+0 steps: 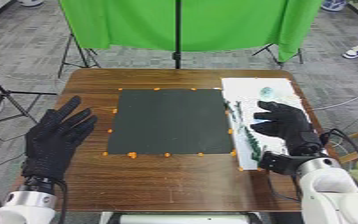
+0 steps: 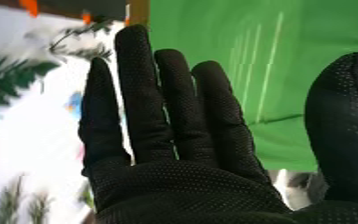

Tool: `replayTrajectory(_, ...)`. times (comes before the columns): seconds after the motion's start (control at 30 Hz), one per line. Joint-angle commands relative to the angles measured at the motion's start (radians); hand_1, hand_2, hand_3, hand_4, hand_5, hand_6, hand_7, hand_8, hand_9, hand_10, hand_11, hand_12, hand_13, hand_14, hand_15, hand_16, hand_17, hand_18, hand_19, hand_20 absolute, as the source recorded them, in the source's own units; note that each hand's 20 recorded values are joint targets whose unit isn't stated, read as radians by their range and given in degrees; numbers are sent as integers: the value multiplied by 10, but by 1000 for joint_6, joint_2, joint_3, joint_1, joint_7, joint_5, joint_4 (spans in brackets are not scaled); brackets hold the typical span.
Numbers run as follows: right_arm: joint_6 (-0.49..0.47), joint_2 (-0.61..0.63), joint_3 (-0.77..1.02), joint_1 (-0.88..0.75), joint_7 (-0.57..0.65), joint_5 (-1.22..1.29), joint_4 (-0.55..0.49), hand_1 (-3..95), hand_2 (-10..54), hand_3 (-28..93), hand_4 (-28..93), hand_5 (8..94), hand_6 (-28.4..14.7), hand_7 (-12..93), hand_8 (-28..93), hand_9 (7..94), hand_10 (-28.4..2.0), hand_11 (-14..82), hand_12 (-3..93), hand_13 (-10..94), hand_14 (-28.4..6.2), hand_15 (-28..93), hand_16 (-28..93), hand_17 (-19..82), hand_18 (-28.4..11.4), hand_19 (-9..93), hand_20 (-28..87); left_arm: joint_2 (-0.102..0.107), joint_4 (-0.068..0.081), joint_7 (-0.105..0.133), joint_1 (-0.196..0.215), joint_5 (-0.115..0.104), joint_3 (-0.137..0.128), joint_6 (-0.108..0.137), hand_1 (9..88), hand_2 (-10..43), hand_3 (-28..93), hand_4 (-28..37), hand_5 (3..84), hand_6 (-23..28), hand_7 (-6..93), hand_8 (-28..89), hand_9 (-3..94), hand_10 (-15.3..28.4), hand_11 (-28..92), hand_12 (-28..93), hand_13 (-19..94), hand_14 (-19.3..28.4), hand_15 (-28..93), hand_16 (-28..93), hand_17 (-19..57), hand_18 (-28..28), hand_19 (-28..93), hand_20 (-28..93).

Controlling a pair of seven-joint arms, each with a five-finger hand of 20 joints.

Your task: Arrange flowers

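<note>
Right hand [image 2: 184, 185]: fingers straight, empty, above white sheet [image 1: 242, 90] | green sprig [image 1: 253, 144] just left and robot-side, long axis near-to-far; I'd pinch across it | left hand [image 1: 53, 137] spread, farther off, past black mat [image 1: 171, 122]

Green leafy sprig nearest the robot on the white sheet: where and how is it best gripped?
I'd pinch the sprig across its middle with the right hand, coming from above. It lies lengthwise, running away from the robot on the white sheet, so its long sides should suit thumb and fingers. I can't make out its stem end.
</note>
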Motion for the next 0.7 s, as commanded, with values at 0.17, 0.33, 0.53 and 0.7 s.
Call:
replayTrajectory(0.17,61,-41,-99,141,447,-406,-20,229,1,740,-247,517,-72,175,-134,609,-188,221,126,585,-170,537,71,270,-239,855,-5,-5,-1,-9,8,-3,1,9,181,83,745,-283,349,76,132,-103,300,190,209,92,207,251,323,-49,-116,194,433,65)
replayTrajectory(0.33,64,-22,-116,148,570,-545,-26,246,2,723,-241,548,-77,172,-131,653,-190,249,137,628,-162,592,80,344,-217,929,31,-1,-1,-8,-2,-3,5,15,181,83,745,-283,349,77,132,-103,301,192,212,93,206,253,327,-49,-116,194,434,67)
replayTrajectory(0.53,-10,-18,-139,167,749,-729,-29,257,-3,712,-234,591,-83,184,-130,691,-188,282,146,670,-152,655,94,413,-201,932,280,-1,-2,-16,-5,-2,7,15,181,85,744,-283,349,77,135,-103,302,194,219,95,206,255,339,-50,-118,196,441,72)
replayTrajectory(0.7,-97,-9,-200,214,885,-896,-15,274,-15,700,-226,629,-86,191,-126,718,-186,298,152,705,-147,677,104,458,-199,932,364,1,-2,-13,-1,-3,9,15,180,85,746,-283,348,77,136,-104,302,196,220,94,206,256,343,-52,-118,197,442,73)
